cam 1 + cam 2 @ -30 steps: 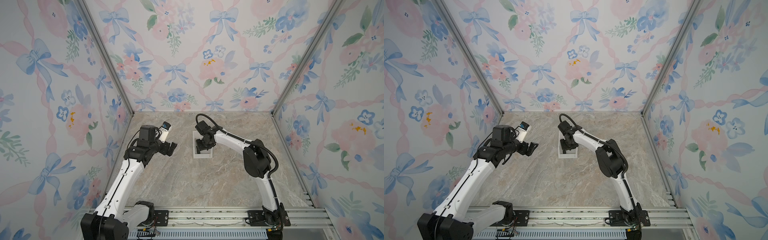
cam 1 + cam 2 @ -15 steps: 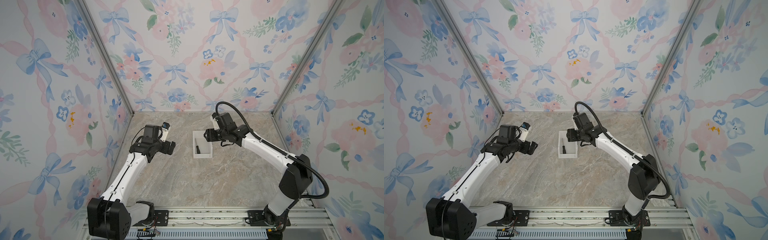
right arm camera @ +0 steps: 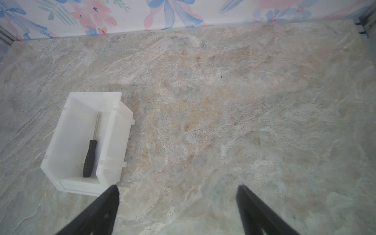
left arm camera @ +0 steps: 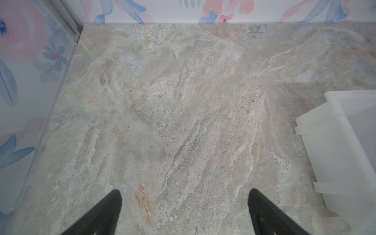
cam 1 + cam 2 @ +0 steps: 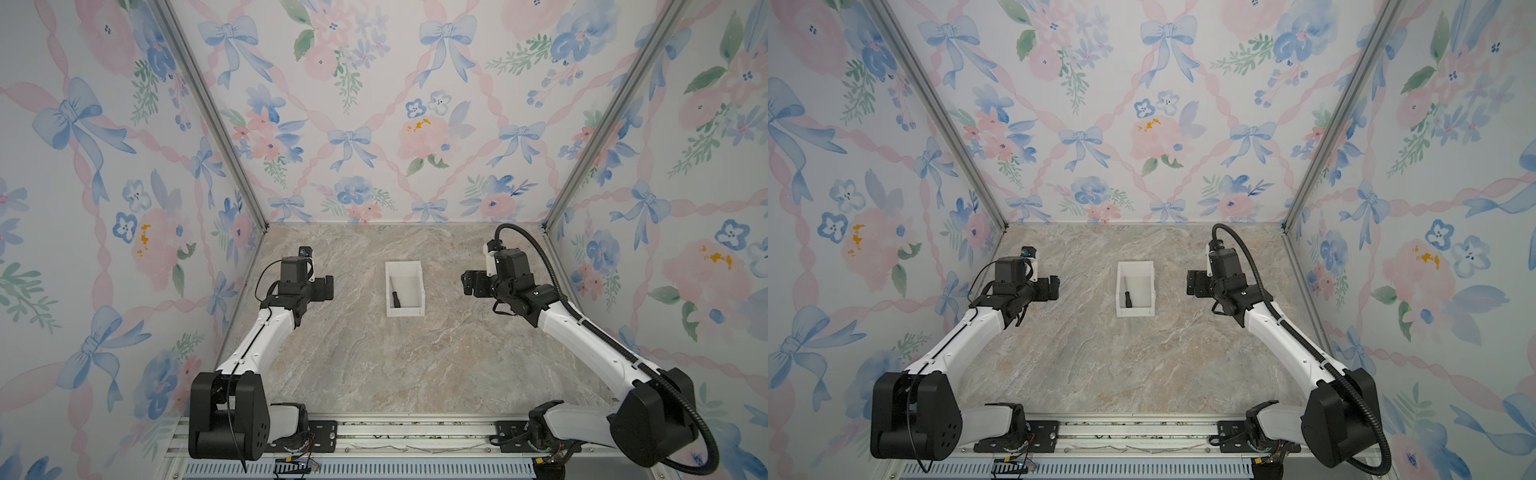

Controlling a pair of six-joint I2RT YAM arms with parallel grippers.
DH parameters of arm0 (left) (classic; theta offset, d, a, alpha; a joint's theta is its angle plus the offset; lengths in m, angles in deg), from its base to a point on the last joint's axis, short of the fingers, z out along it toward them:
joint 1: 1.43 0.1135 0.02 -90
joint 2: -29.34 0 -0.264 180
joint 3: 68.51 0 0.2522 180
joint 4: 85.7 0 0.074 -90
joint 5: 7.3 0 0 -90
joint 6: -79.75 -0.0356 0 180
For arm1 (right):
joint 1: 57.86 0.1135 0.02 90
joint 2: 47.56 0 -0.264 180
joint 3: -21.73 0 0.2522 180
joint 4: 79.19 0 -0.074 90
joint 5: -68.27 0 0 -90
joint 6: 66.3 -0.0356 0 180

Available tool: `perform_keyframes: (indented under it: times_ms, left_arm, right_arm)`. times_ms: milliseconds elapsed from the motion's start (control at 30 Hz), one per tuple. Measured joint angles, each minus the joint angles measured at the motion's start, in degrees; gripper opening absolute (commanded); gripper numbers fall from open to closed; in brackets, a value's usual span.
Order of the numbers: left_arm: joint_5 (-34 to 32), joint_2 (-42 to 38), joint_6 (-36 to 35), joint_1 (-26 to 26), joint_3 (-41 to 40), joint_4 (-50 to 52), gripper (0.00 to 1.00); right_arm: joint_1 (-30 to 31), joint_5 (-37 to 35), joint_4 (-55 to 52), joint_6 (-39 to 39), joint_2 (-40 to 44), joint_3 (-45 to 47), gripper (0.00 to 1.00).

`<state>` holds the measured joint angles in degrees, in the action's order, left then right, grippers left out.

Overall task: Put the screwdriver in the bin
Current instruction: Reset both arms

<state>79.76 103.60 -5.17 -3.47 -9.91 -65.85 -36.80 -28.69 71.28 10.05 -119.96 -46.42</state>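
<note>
The white bin (image 5: 415, 270) (image 5: 1148, 268) stands mid-table in both top views, and the right wrist view shows the bin (image 3: 67, 130) too. Inside it lies the screwdriver (image 5: 394, 296) (image 5: 1127, 296) (image 3: 89, 158), black handle toward the front, thin shaft pointing to the back wall. My right gripper (image 5: 469, 282) (image 3: 178, 188) hangs open and empty to the right of the bin, well apart from it. My left gripper (image 5: 328, 287) (image 4: 185, 192) is open and empty to the bin's left. A side wall of the bin (image 4: 345, 146) shows in the left wrist view.
The marble tabletop (image 5: 395, 365) is enclosed by floral walls at the back and on both sides. Metal corner posts (image 5: 216, 124) rise at the back corners. A rail with both arm bases (image 5: 374, 436) runs along the front edge.
My right gripper opened, left the screwdriver in the bin, and pulled back to the right. My left arm drew back a little to the left.
</note>
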Motion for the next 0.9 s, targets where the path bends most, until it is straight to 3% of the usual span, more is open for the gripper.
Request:
perform_keyframes:
  times_ms: [600,900]
  left_arm:
    - [-4.8,4.2,1.2,2.8,-21.7,-38.8,0.98]
    - [-6.1,6.3,1.6,2.8,-27.8,-55.8,0.98]
  right_arm:
    - [-15.3,-4.2,34.4,6.7,8.4,28.7,0.98]
    - [-20.4,-5.6,49.6,6.7,2.8,35.1,1.0]
